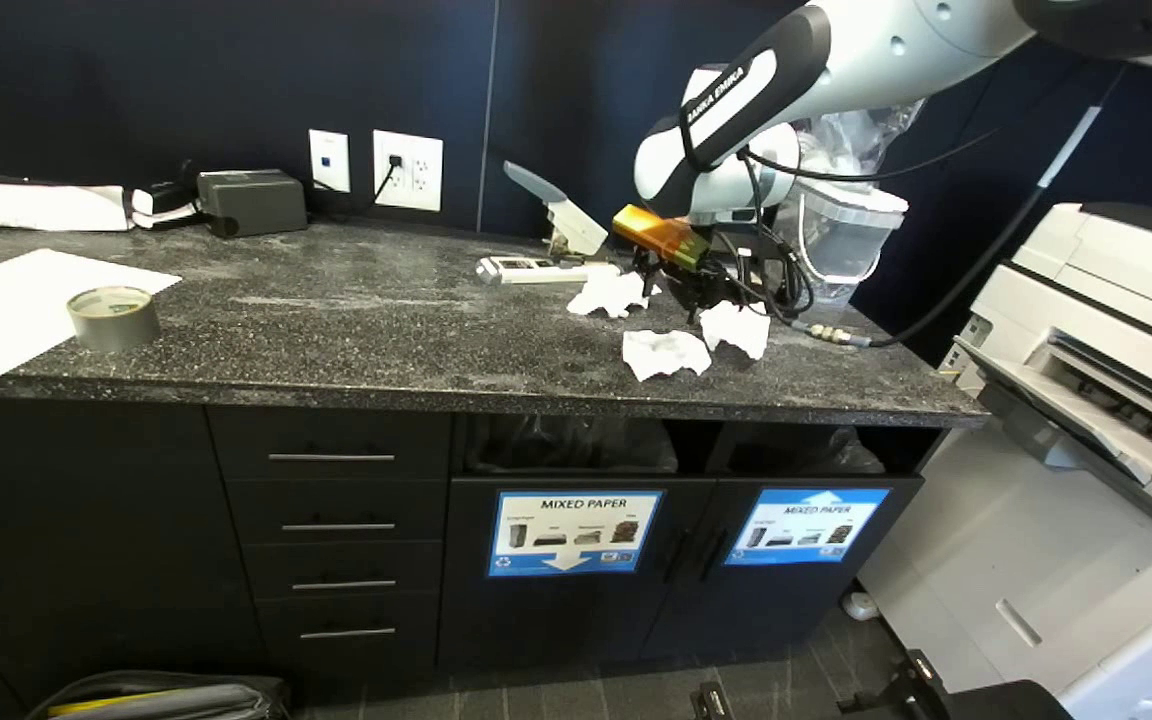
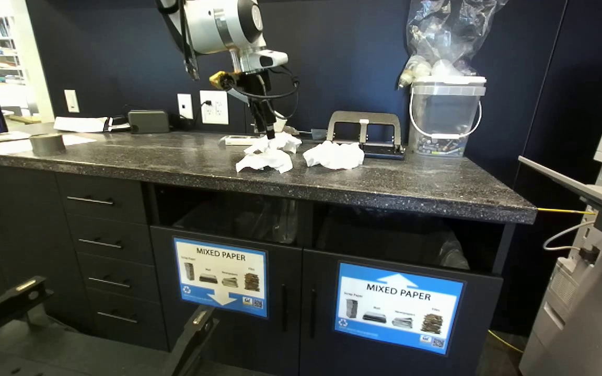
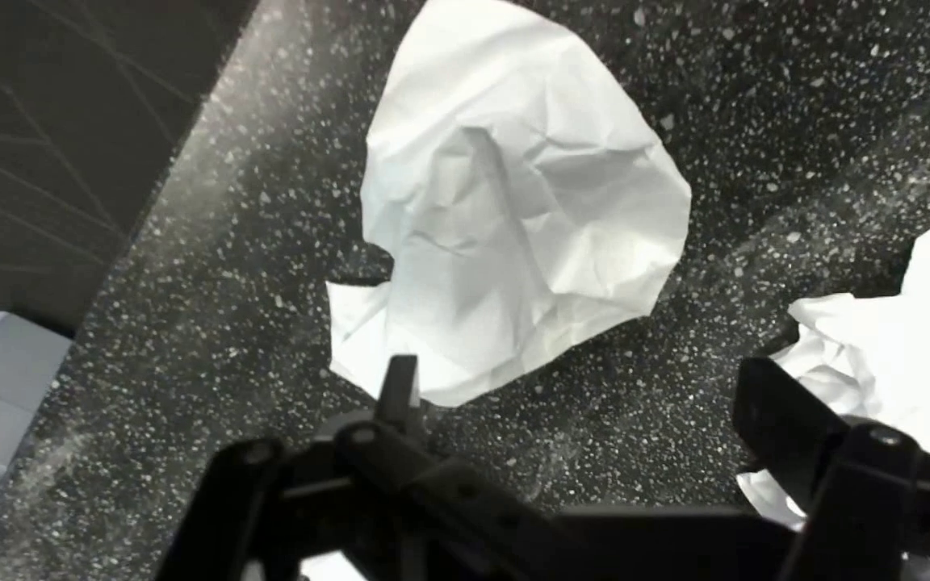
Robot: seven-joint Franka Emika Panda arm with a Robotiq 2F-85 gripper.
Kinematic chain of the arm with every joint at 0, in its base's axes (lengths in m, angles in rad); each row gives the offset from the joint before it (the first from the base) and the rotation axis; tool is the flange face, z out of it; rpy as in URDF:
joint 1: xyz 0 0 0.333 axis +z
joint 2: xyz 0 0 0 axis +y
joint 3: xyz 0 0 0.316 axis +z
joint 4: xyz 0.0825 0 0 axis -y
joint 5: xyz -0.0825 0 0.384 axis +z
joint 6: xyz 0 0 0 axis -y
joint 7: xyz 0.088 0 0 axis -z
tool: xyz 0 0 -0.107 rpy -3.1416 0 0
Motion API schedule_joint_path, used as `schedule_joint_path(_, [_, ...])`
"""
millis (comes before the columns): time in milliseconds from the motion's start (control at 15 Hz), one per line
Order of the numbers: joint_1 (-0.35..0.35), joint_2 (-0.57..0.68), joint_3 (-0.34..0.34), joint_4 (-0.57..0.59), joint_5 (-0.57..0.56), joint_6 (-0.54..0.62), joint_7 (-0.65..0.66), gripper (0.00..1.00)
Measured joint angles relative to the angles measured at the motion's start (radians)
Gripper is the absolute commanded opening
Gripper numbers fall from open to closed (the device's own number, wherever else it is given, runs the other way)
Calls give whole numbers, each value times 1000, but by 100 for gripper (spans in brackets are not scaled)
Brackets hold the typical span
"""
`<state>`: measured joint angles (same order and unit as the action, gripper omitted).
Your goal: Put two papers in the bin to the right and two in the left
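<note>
Gripper [image 3: 582,383] spread wide near crumpled white papers [image 3: 521,202]

In the wrist view, its two black fingers [image 3: 397,395] are far apart, and bare counter [image 3: 570,460] shows between them. One paper lies ahead; another is partly hidden by a finger. I cannot tell if the fingers touch paper.

In an exterior view, the robot arm [image 1: 866,60] says “ANKA EMIKA,” with its start covered. Three papers [image 1: 666,353] lie on the counter by the gripper.

In an exterior view, two signs [image 2: 399,308] on the doors [image 2: 384,363] below the counter say “MIXED PAPER.” Smaller words on them say “Mail,” “Newspapers” and “Files.”
</note>
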<state>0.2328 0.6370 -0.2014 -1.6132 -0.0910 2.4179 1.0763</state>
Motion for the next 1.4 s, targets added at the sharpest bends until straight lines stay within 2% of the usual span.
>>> schedule_joint_path(200, [-12,13,26,33,24,-58,29,100])
schedule_joint_path(667, [-54,33,28,35,25,-57,55,100])
schedule_joint_path(1133, [-152,71,104,37,133,-54,-19,100])
schedule_joint_path(1400, [-173,96,120,42,172,-54,-56,100])
